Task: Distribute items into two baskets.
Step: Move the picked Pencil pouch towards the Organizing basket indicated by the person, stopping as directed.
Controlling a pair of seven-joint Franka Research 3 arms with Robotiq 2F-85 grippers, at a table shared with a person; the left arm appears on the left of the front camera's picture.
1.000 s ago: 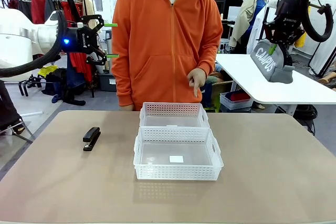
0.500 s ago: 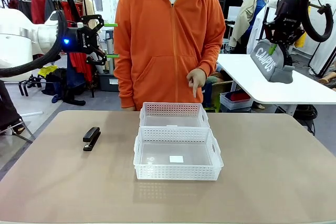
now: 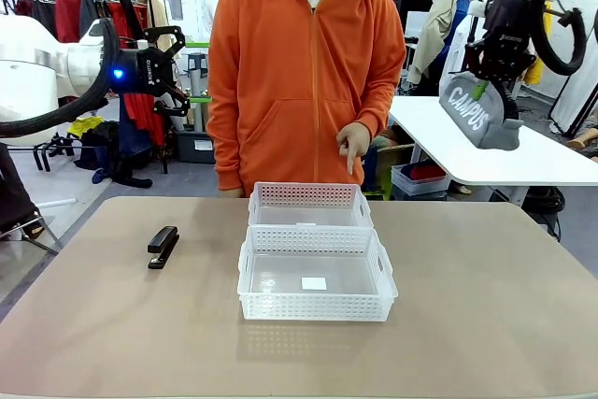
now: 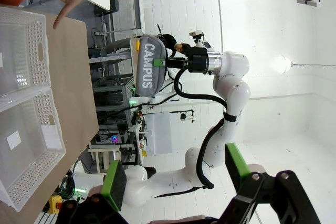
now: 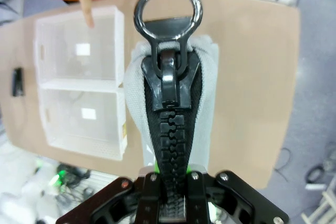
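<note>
- Holding pouch (image 3: pixel 478 111) in right gripper (image 3: pixel 484 87), fingers clamped across the zipper near the middle; hanging below the fingertips, high up and well to the side of the baskets.
- Could slip out mid-carry: pinched near the middle of its top edge only, with both ends sticking out.
- Could land across a rim or on the wall shared by far basket (image 3: pixel 309 186) and near basket (image 3: pixel 316 306) if let go too high or off-centre.
- Could clip the hand (image 3: pixel 354 145) pointing down at the far basket if lowered there without clearance.
- Idling with left gripper (image 3: pixel 192 70), fingers wide apart, nothing between them; stapler (image 3: pixel 163 247) on the table well below, outside both baskets.
- Could skid away if pinched off-centre: low, narrow, lying flat.
</note>
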